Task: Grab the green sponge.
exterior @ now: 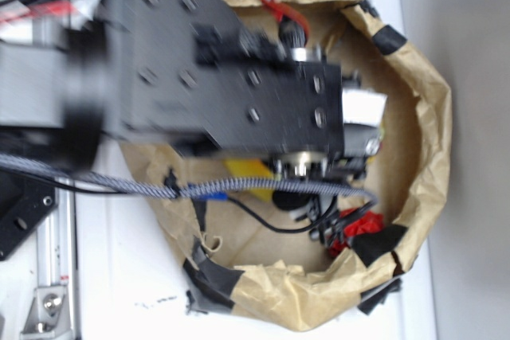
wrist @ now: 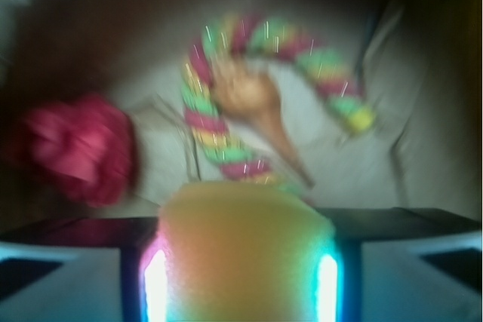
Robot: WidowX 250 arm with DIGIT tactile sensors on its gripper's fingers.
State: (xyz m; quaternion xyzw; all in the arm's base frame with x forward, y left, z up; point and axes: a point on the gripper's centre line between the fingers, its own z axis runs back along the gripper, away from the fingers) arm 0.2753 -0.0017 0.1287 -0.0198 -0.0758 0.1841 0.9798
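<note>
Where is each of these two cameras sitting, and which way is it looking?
Exterior: sits above, looks down into the paper bag; the black robot arm hides most of the inside.
Wrist: rides on the gripper, looks past its fingers at the bag floor: yellow sponge between them, striped rope, red cloth, a tan object.
Shared: sponge and red cloth.

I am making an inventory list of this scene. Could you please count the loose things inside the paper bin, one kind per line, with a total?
Yellow sponge, between the jaws: 1
Striped rope: 1
Red cloth wad: 1
Tan gourd-shaped thing: 1
Total: 4
</note>
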